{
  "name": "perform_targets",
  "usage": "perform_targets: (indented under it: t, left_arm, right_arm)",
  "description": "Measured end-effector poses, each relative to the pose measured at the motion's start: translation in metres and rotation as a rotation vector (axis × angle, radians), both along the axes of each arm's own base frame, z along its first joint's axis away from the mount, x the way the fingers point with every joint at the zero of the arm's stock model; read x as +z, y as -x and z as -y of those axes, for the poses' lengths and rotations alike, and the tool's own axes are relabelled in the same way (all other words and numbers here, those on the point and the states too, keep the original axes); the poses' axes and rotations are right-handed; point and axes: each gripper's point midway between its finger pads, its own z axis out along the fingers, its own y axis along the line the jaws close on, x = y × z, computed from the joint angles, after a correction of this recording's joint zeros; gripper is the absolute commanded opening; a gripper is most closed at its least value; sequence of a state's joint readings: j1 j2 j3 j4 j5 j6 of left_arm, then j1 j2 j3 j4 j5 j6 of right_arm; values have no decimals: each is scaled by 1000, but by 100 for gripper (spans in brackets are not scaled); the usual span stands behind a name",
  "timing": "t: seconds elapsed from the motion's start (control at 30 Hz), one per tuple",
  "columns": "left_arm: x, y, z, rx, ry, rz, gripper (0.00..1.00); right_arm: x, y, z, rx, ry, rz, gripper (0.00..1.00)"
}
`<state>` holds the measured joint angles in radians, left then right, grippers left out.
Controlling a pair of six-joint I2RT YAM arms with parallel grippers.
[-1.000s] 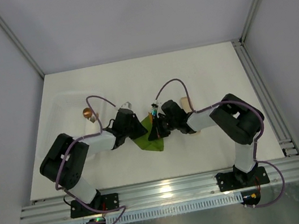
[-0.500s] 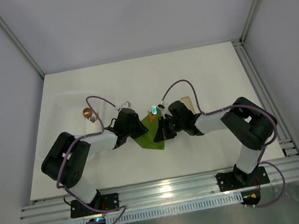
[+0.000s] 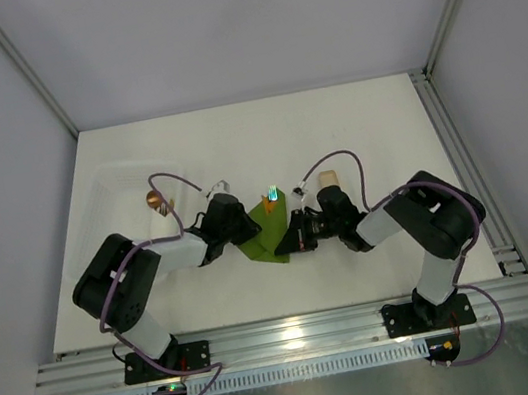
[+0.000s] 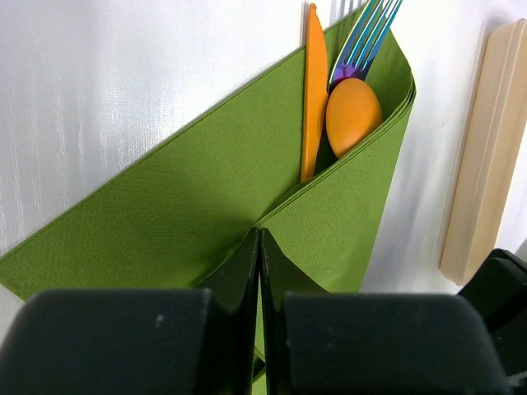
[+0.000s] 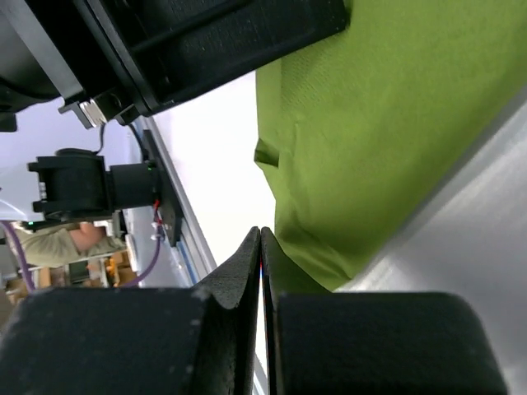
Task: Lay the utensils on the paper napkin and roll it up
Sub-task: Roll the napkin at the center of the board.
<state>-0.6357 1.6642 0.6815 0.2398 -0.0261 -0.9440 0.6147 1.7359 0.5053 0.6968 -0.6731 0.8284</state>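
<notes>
Top view: paper napkin [image 3: 263,240] lies mid tabletop [image 3: 363,120], btw the 2 arms. Left fingers [image 3: 246,231] touch its left side. Right fingers [image 3: 289,238] are at its lower right. Both are v. near.

Left wrist view: fingers shut tight, tips on the fold. Utensils [image 4: 315,99] lie ahead to the right, long way up to the frame top.

Right wrist view: fingers shut too, napkin upper right. Can't tell if paper is pinched. No words to read.
</notes>
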Motion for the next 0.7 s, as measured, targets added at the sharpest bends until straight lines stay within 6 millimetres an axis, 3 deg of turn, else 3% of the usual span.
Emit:
perform_targets:
  t: [0.23, 0.7]
  left_arm:
    - [0, 0, 0, 3, 5, 5, 0]
    - [0, 0, 0, 19, 4, 5, 0]
  right_arm:
    - [-11, 0, -7, 5, -53, -52, 4]
    - [-27, 12, -1, 2, -59, -94, 4]
